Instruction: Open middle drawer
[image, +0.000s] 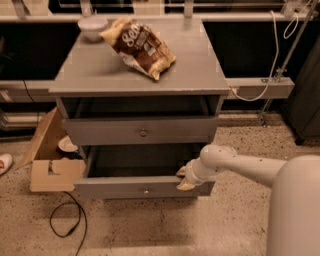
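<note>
Beneath the grey wooden cabinet top (100, 70), the wide grey wooden middle drawer (115, 188) sits partly out, probably rigid and fairly heavy. At its right front edge is the pale robot gripper (183, 178), closure untellable; the tiny round metal knob (146, 190) offers a central hold.

Speckled floor (165, 230); open cardboard box (50, 172) left; black cable (67, 226) looped on floor; dark panels (245, 45) behind.

snack bag (142, 47) w/ "Se…", rest illeg
</note>
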